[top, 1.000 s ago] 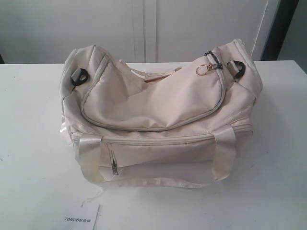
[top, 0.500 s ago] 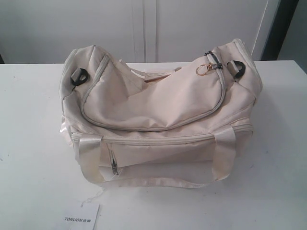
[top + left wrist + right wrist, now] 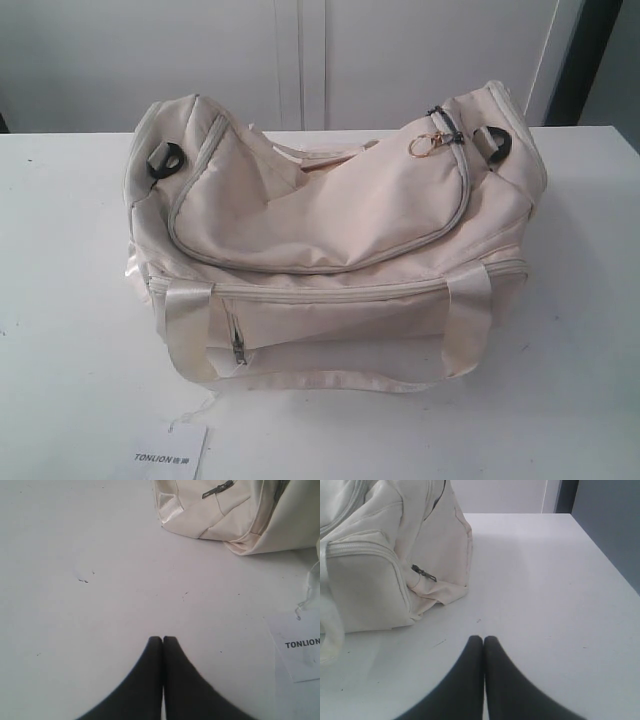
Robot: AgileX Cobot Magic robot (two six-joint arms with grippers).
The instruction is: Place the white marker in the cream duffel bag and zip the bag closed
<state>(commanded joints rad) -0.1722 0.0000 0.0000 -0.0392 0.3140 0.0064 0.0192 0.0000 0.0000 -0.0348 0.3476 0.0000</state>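
Note:
The cream duffel bag (image 3: 330,235) lies on the white table, its curved top zipper drawn shut with the gold keyring pull (image 3: 420,145) at the right end. A corner of the bag (image 3: 235,515) shows in the left wrist view, and its end panel (image 3: 385,565) in the right wrist view. My left gripper (image 3: 163,639) is shut on nothing, above bare table apart from the bag. Over the table beside the bag's end, my right gripper (image 3: 483,638) is likewise shut and holds nothing. The white marker is not visible in any view. Neither arm shows in the exterior view.
A white hang tag (image 3: 170,457) printed TONLION lies at the table's front edge, also visible as a tag (image 3: 297,645) in the left wrist view. The bag's satin strap handle (image 3: 330,378) trails on the table in front. White cabinet doors (image 3: 300,60) stand behind.

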